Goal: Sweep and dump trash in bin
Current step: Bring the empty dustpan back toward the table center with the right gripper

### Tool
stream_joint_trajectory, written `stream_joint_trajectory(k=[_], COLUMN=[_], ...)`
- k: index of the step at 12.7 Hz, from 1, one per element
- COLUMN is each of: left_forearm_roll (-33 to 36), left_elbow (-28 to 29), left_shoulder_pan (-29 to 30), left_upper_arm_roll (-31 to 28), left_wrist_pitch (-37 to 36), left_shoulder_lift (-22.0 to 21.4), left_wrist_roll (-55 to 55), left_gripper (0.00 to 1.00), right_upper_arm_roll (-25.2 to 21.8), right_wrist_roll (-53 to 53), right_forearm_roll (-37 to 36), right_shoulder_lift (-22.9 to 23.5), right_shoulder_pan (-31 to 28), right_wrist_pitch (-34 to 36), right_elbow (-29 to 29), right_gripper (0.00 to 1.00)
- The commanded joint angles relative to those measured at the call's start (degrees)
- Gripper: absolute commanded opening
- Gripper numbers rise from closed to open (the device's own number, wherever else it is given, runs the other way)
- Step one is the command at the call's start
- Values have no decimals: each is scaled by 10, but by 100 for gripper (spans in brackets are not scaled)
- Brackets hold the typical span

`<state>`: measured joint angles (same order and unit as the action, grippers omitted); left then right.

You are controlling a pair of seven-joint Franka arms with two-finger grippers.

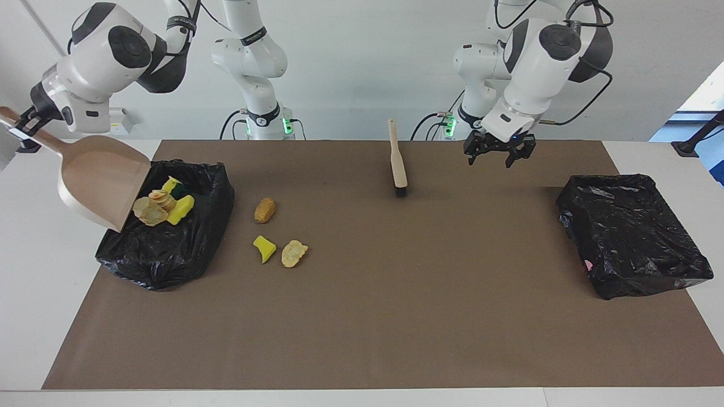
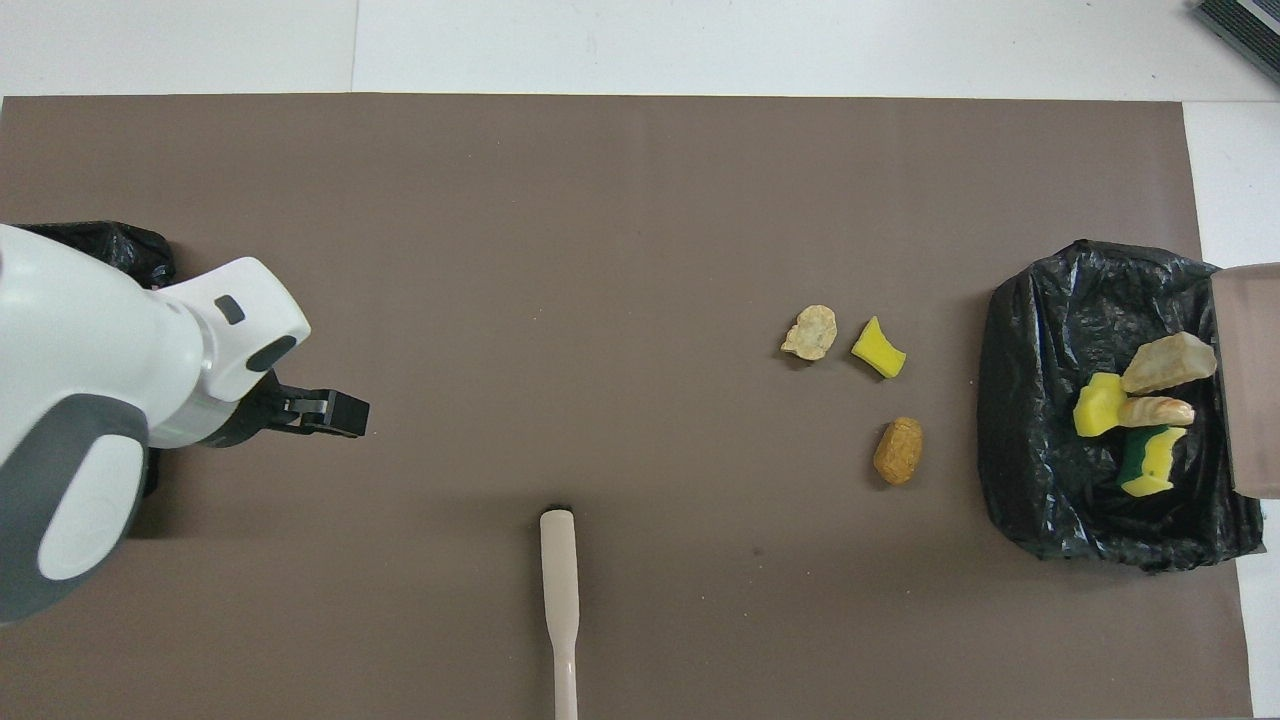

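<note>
While the dustpan is tilted over the bin at the right arm's end, its handle clenched in the right gripper, four scraps are seen in the bin. Three scraps are left on the mat beside the bin. The left gripper, fingers spread and holding nothing, is raised over the mat between the brush and a second bin.

Four scraps in bin; three scraps beside it.
</note>
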<state>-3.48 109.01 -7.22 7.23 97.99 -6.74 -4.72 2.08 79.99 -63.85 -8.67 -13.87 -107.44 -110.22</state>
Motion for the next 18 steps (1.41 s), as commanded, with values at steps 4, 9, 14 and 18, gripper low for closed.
stream_joint_trajectory(k=[4, 9, 14, 18], left_forearm_roll=[13, 29, 38, 38], left_elbow=[-123, -224, -247, -240], left_shoulder_pan=[79, 41, 24, 23], left_upper_arm_roll=[-29, -75, -82, -83], left_wrist_pitch=[-97, -179, -205, -192], left_shoulder_lift=[18, 51, 52, 45], left_wrist_roll=[150, 167, 165, 154], left_gripper=[100, 100, 100, 100], right_upper_arm_roll=[85, 121, 130, 131], right_wrist_roll=[-25, -91, -189, -342], right_forearm_roll=[18, 131, 280, 400], right_shoulder_lift=[-11, -18, -20, -21], right_shoulder_pan=[-3, -3, 18, 72], right_wrist_pitch=[107, 166, 204, 221], right_elbow=[33, 38, 38, 39], right_gripper=[0, 0, 0, 0])
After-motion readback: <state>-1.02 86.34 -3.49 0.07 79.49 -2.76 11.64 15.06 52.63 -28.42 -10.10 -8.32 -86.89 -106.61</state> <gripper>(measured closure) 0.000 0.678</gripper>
